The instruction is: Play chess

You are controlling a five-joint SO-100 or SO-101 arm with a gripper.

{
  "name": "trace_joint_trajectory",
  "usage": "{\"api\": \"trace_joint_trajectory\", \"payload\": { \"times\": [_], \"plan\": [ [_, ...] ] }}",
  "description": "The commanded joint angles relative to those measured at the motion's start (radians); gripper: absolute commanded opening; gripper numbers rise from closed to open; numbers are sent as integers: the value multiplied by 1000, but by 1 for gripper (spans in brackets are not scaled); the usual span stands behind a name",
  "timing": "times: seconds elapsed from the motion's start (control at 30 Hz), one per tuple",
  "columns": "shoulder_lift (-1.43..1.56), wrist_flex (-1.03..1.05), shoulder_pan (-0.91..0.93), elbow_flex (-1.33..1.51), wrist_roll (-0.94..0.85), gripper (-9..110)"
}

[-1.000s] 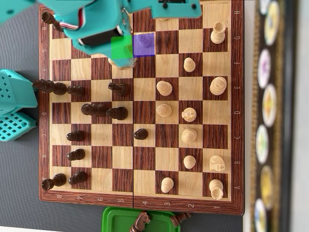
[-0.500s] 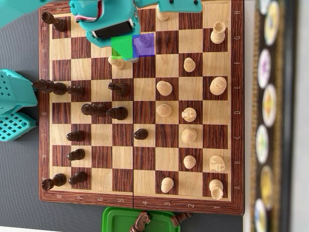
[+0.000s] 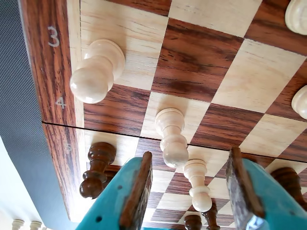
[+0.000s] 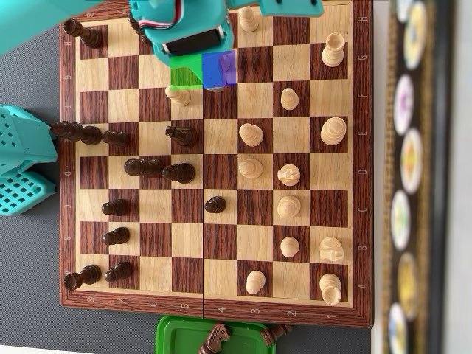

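A wooden chessboard [image 4: 188,206] [image 3: 201,52] carries white and dark pieces. My teal gripper [image 3: 190,153] hangs over the board's top edge in the overhead view [image 4: 203,70], with its jaws open. In the wrist view a white pawn [image 3: 199,184] stands on the board in the gap between the two fingers, untouched by either; it also shows in the overhead view [image 4: 177,94]. Another white piece [image 3: 171,136] stands just beyond it. A large white pawn [image 3: 96,72] stands by the rank numbers 3 and 4.
Dark pieces stand close to both fingers [image 3: 96,167] [image 3: 288,182]. Several dark pieces fill the left half of the board [image 4: 158,169], white ones the right [image 4: 287,173]. A green tray [image 4: 184,335] with captured pieces lies below the board. A teal base [image 4: 22,158] stands at the left.
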Motion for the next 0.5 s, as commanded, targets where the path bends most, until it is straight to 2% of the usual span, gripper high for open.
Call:
{"api": "trace_joint_trajectory", "payload": {
  "times": [0.0,0.47],
  "plan": [
    [12,-2,8,-43,6,18],
    [-44,-29,12,-43,6,18]
  ]
}}
